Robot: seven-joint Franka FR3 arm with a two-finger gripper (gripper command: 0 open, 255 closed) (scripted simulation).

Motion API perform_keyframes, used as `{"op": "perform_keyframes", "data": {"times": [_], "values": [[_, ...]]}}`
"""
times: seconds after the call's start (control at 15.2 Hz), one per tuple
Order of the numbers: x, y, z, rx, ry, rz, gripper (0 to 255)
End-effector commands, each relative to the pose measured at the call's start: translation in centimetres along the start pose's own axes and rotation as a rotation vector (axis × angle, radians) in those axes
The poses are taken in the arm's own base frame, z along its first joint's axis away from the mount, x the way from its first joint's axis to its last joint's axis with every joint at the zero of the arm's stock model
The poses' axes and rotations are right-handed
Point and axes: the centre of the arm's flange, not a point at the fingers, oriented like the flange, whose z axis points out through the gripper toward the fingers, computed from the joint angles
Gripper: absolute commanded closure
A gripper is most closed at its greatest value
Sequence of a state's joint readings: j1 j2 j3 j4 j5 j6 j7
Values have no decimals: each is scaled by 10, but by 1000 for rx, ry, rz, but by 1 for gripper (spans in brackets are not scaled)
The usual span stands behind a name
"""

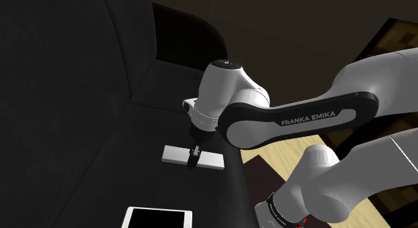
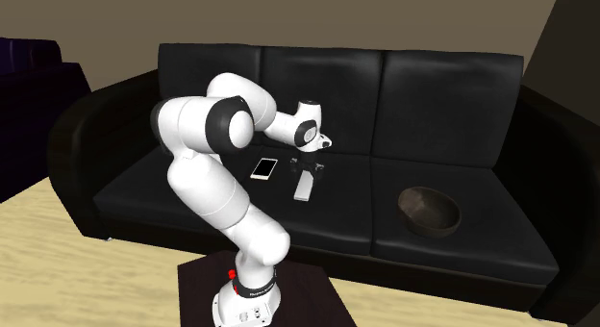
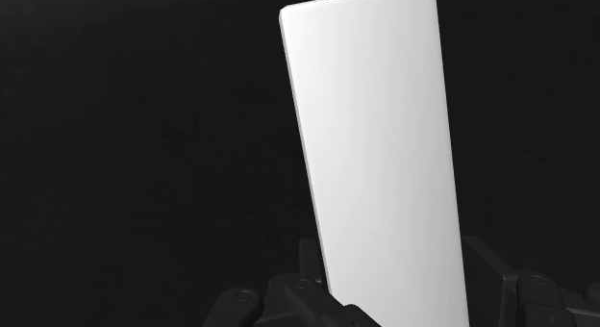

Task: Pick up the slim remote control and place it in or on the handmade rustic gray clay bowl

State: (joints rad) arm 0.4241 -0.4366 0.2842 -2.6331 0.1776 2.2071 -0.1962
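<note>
**Shoulder view:** the arm [image 1: 288,119] reaches over a black sofa [image 1: 80,92]. Its wrist blocks most of the gripper [image 1: 194,157], so just one dark finger [image 1: 195,153] shows, crossing the middle of the slim remote [image 1: 177,155]. The remote is a plain white slab lying flat on the seat. Closer to the cam is a smartphone [image 1: 159,218] w/ white rim + black screen, cut off by the bottom edge. A bit of wood floor [image 1: 281,156] peeks out under the forearm.

**Second exterior view:** the whole sofa is seen from the front, w/ the arm on a dark stand [image 2: 308,291]. The remote [image 2: 304,185] lies on the middle seat cushion. The smartphone [image 2: 264,168] is just beside it toward this view's left, not touching. The gripper [image 2: 314,167] is down at the remote but too small + dark vs. the upholstery to read. This view adds the bowl [image 2: 430,222]: dark, round, rough-rimmed, on the seat at the view's right, well apart from the remote.

**Wrist view:** gives what the other two hide. The remote [image 3: 375,152] is close up, running away from the gripper [image 3: 392,267], its near end cut off at the frame edge. The fingers [image 3: 308,263] are dim against the black, one pressed to each long edge, so the gripper is clamped on the remote.
</note>
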Motion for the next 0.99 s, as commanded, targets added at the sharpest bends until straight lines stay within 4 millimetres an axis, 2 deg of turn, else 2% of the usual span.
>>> {"op": "perform_keyframes", "data": {"times": [0.0,0.26,0.92], "values": [[0,0,0,0,-1,1,255],[0,0,1,0,-1,1,255],[0,-1,-52,0,-1,1,255]]}}
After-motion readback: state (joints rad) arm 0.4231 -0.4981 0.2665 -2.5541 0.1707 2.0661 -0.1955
